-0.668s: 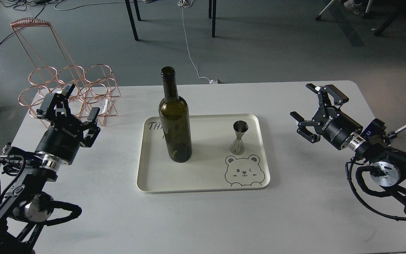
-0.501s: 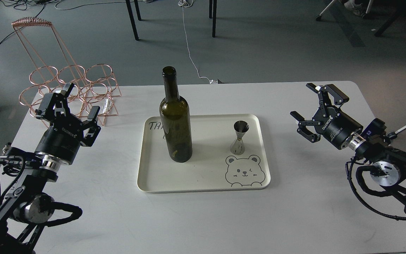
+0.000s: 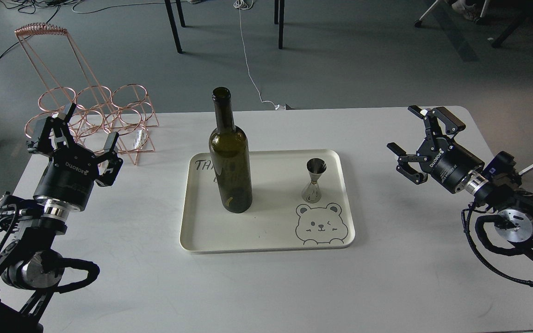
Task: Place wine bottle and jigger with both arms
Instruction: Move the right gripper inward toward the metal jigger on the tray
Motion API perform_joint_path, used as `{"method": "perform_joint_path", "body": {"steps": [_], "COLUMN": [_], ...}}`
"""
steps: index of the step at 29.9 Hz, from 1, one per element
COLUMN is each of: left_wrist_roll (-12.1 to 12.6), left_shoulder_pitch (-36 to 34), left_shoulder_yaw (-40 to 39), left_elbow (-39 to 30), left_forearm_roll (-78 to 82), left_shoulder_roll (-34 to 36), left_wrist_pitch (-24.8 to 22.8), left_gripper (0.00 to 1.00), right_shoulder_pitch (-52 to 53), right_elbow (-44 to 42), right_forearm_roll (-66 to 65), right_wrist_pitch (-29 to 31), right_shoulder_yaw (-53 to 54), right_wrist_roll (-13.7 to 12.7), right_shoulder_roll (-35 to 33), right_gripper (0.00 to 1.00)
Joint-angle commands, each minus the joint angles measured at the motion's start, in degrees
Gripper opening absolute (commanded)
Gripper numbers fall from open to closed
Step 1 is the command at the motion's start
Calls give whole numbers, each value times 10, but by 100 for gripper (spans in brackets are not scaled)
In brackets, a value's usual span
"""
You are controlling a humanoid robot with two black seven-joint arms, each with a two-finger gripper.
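The dark olive-green wine bottle [image 3: 230, 162] stands upright on the left half of a cream tray [image 3: 266, 240]. The small silver jigger [image 3: 314, 180] stands upright on the tray's right side, above a printed bear face. My left gripper [image 3: 74, 138] is open and empty, well left of the tray, in front of the wire rack. My right gripper [image 3: 421, 134] is open and empty, right of the tray, above the table.
A copper wire bottle rack [image 3: 90, 115] stands at the table's back left corner, close behind my left gripper. The white table [image 3: 266, 286] ends just beyond my right arm. Chair legs and cables are on the floor behind.
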Motion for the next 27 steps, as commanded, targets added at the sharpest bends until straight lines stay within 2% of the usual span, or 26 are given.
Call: {"method": "perform_joint_path", "body": {"steps": [1,3,11,16,22,27], "left_wrist_roll": [-36,-53,-53,-53,-53,-53], "left_shoulder_pitch": [3,3,3,3,8,8], "left_shoulder_yaw": [1,1,-1,0,-4,-4], "left_elbow": [0,-4,-15,-16,-27,-36], "left_forearm_roll": [3,3,4,8,10,10], "left_shoulder_roll": [3,3,3,1,3,3], "left_wrist_pitch": [-1,-4,-5,-3,-3,-3], "left_gripper": [98,98,98,98,98,98], "right_shoulder_pitch": [1,2,4,-6,-19,-26], "right_elbow": [72,113,264,291,288,248], "right_forearm_roll": [-116,-189,-437,-588,-743,-860], "right_wrist_pitch": [0,0,-127,-221,-386,-514], "right_shoulder_yaw": [0,3,10,1,-29,-65], "right_wrist_roll": [0,0,0,0,0,0], "right_shoulder_roll": [-51,-86,-187,-232,-223,-148], "right_gripper": [99,99,99,99,99,98]}}
